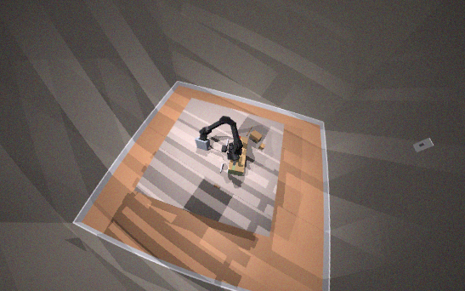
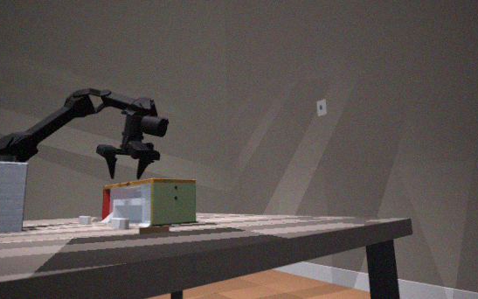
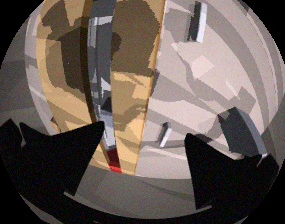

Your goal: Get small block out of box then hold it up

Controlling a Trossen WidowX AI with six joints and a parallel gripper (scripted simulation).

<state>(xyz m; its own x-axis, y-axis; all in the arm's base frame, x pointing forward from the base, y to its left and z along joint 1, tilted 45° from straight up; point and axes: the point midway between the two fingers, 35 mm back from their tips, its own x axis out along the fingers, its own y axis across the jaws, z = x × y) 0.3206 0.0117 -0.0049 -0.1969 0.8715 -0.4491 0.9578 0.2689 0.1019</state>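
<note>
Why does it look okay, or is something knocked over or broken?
Nothing stands out. The box sits flat and upright on the table, and the open, empty gripper hangs just above its lid without touching it.
</note>
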